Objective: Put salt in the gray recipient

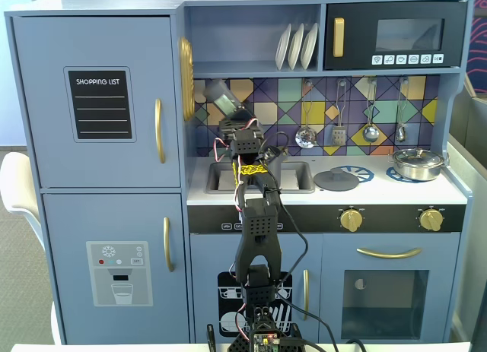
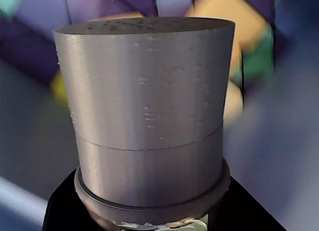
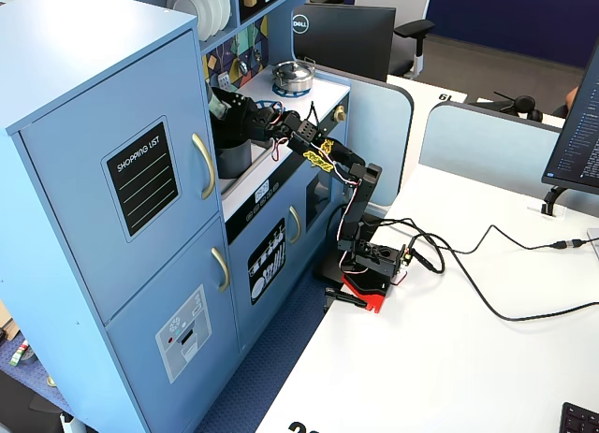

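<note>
My gripper [image 3: 225, 108]: clamped around the tall dark-gray cylindrical salt shaker [image 1: 222, 99], tilted.
Below it: matte gray cylindrical pot [image 3: 233, 157].
Readable: "SHOPPING LIST" chalkboard [image 1: 100, 105].

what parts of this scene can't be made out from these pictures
- Gray pot: in the front fixed view the arm hides it; the side fixed view shows only part of it.
- Salt shaker: its cap fills the wrist view, the label is cut off by the bottom edge, and the background is blurred.
- Jaws: too small in both fixed views and only partly in the wrist view, so their grip can't be read.
- Any salt falling: too small to see.
</note>
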Controlling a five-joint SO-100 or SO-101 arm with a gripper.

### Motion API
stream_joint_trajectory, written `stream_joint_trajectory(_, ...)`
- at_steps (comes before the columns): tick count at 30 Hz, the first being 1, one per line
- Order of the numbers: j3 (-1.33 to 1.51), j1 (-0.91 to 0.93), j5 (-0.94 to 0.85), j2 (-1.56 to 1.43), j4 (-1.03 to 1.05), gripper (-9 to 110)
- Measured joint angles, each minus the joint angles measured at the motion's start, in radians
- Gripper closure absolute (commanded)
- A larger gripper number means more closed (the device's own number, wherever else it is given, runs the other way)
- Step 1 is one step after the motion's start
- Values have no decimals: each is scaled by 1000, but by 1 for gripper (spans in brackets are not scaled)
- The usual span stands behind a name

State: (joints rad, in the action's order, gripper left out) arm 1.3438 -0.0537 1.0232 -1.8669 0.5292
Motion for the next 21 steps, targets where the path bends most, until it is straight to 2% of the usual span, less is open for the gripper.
stream_joint_trajectory(9,183,64,0,-51,3,101)
stream_joint_trajectory(21,-124,-41,-55,48,0,101)
